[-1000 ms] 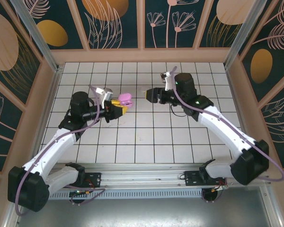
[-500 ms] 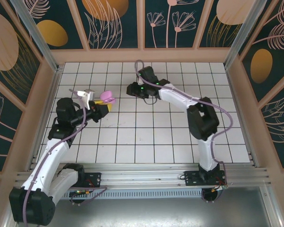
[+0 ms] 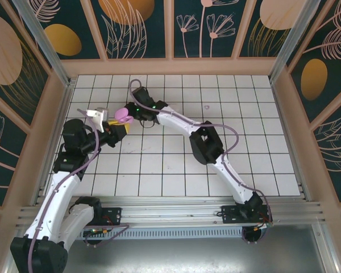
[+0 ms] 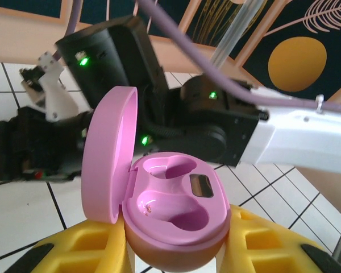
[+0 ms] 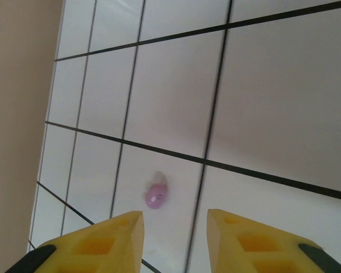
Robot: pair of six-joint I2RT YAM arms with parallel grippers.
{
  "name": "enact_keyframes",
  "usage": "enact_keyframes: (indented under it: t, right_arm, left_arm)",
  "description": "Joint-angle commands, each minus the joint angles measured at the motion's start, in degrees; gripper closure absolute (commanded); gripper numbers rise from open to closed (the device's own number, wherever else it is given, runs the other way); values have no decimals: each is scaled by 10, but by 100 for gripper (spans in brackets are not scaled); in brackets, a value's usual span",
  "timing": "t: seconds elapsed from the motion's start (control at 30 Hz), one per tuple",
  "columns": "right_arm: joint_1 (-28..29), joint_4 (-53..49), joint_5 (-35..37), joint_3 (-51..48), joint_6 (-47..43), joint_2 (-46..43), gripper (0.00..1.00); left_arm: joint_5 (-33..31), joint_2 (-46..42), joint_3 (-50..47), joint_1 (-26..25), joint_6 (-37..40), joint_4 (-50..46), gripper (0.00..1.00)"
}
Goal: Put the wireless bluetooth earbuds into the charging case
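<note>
Both wells of the charging case [image 4: 176, 207] stood empty, lid up; case pinched in left gripper [image 4: 176, 253] above the table's [image 3: 176, 170] left side; right gripper [image 5: 175, 219] partly open, empty; judged: grasp the pink earbud [image 5: 157, 196] on the tile beyond squarely, then seat it; earbud blurred, orientation unreadable.
</note>
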Motion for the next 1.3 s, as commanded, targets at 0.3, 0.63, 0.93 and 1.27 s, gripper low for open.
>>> enact_keyframes:
  t: [0.3,0.63,0.93,1.27]
  right_arm:
    - [38,80,76,33,20,70,68]
    - [58,126,119,42,-13,100,63]
    - [71,162,149,59,-59,130,62]
    - [73,172,141,86,-91,163,63]
  left_arm:
    - [-34,3,61,4,16,-26,79]
    - [-41,-2,63,4,24,-35,79]
    - [-42,-2,71,4,23,-40,79]
    - [-43,-8,74,4,26,-47,79]
